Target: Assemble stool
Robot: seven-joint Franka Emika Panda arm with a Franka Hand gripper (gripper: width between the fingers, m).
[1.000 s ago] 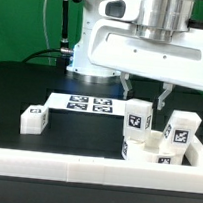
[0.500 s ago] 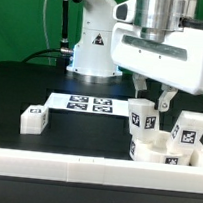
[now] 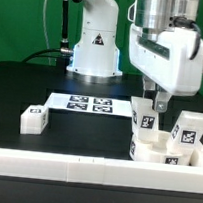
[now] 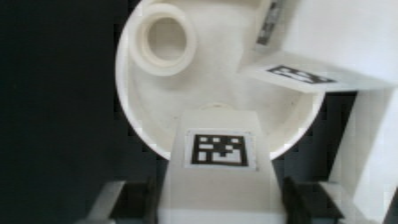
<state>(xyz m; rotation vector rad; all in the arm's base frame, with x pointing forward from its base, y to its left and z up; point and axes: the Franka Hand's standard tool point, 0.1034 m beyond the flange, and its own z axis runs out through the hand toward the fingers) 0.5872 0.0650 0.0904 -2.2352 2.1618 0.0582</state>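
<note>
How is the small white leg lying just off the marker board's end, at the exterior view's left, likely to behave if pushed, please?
The leg looks like solid, blocky plastic, so it is probably stiff and fairly light. It lies low on flat faces, so it would likely slide on the table rather than roll or tip.

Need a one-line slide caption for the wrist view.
Wrist view: closed claw grips a tagged stool leg on the round seat, one empty socket visible beyond it.
</note>
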